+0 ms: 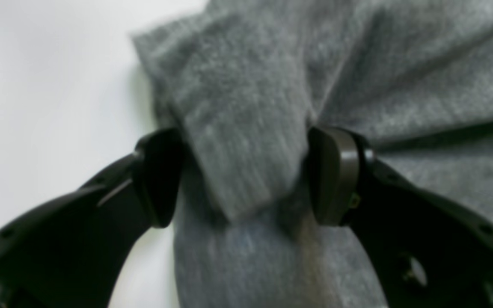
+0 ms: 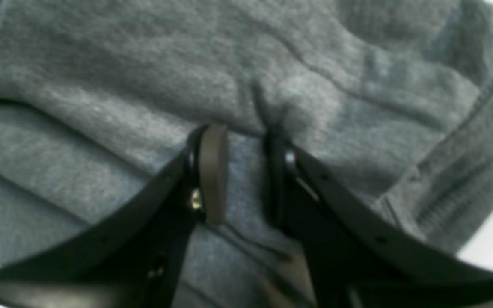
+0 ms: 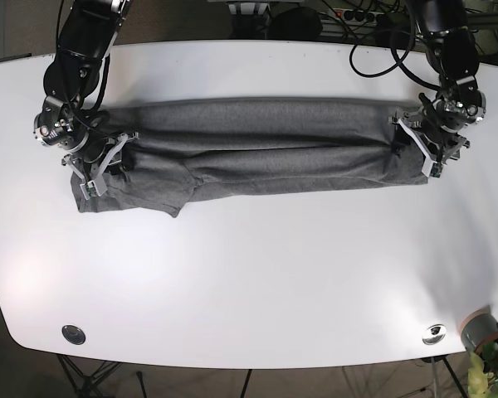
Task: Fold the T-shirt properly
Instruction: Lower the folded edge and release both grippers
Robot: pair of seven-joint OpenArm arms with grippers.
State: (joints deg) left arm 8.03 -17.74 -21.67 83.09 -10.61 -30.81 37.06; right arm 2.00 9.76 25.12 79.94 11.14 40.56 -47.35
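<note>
The grey T-shirt [image 3: 257,149] lies stretched across the white table [image 3: 249,274] as a long band folded lengthwise, with a sleeve flap at its left end. My left gripper [image 3: 425,143] is at the band's right end. In the left wrist view [image 1: 246,175] its jaws stand open around a thick bunched fold of the T-shirt [image 1: 246,128]. My right gripper [image 3: 100,166] is at the left end. In the right wrist view [image 2: 244,171] its jaws stand close together, pinching the T-shirt [image 2: 144,85] where creases meet at the fingertips.
Cables [image 3: 382,50] hang over the table's far right edge. Two round metal fittings [image 3: 73,334] sit near the front corners. A plant pot [image 3: 485,332] stands off the front right corner.
</note>
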